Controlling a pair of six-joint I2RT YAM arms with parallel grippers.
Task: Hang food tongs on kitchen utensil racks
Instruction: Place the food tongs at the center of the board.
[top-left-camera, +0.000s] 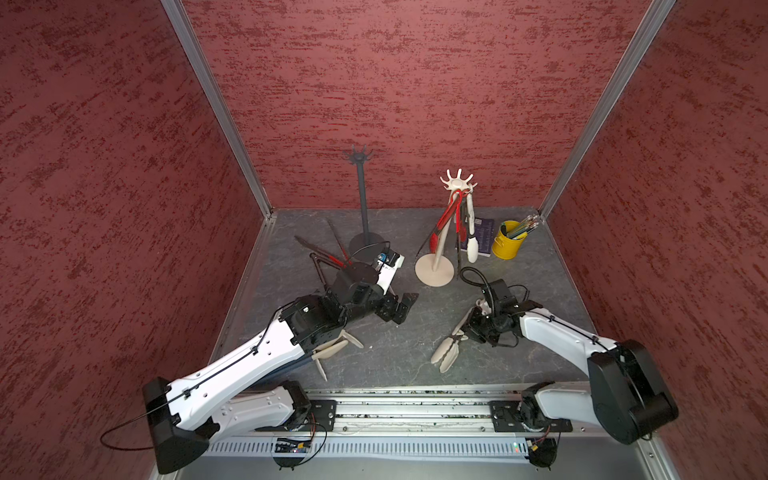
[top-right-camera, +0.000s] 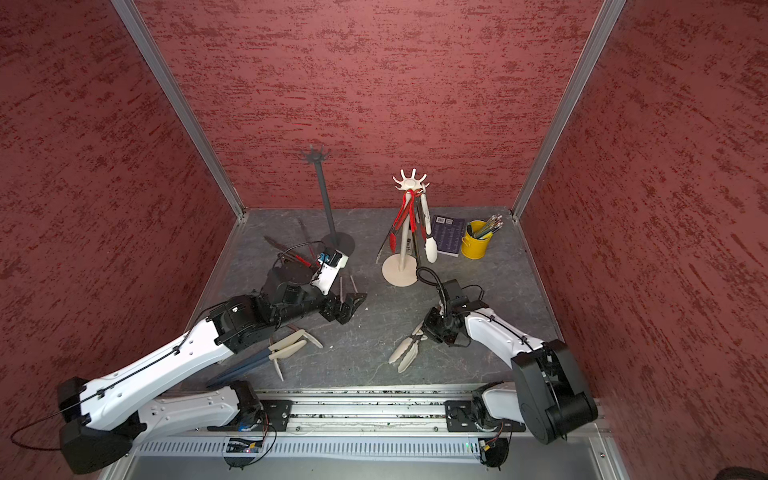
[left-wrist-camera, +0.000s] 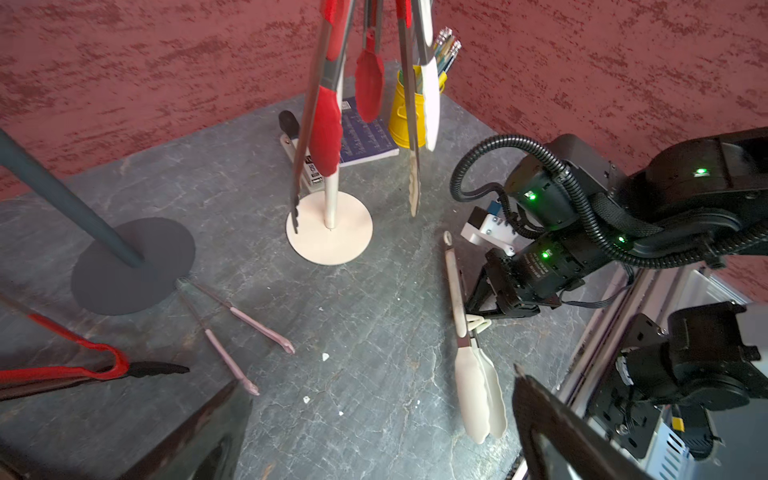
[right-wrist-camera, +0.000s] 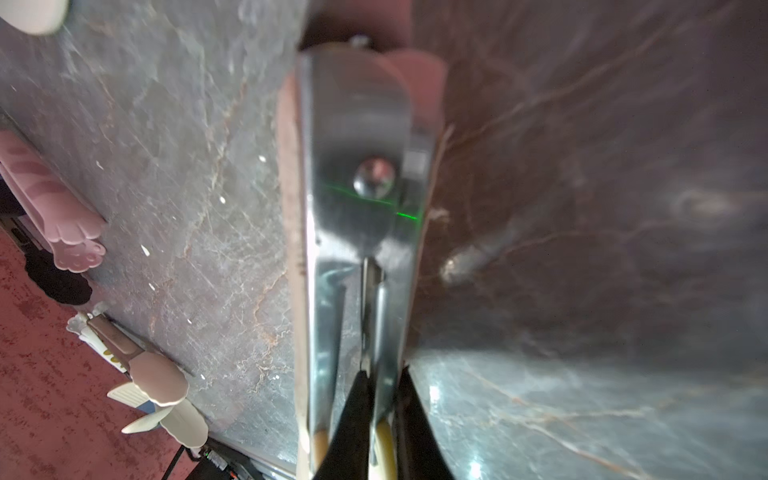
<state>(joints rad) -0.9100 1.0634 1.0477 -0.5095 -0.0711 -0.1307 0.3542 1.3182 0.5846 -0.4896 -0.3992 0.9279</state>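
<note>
My right gripper (top-left-camera: 471, 326) (right-wrist-camera: 384, 374) is shut on one metal arm of cream-white food tongs (top-left-camera: 449, 349) (left-wrist-camera: 478, 395), low over the table's front middle. The left gripper (top-left-camera: 399, 305) (left-wrist-camera: 374, 415) hangs open and holds nothing, left of the cream-white utensil rack (top-left-camera: 434, 270). On that rack hang red tongs (top-left-camera: 442, 220) and cream-white tongs (top-left-camera: 471, 245). The dark grey rack (top-left-camera: 362, 195) carries nothing. Loose on the table lie red-and-black tongs (top-left-camera: 332, 257), pink tongs (left-wrist-camera: 232, 316), blue tongs (top-right-camera: 241, 365) and another cream pair (top-left-camera: 332, 349) by the left arm.
A yellow cup (top-left-camera: 509, 241) of pencils and a dark blue booklet (top-left-camera: 482, 235) stand at the back right, behind the cream rack. Red walls close three sides. A metal rail (top-left-camera: 399, 411) runs along the front edge.
</note>
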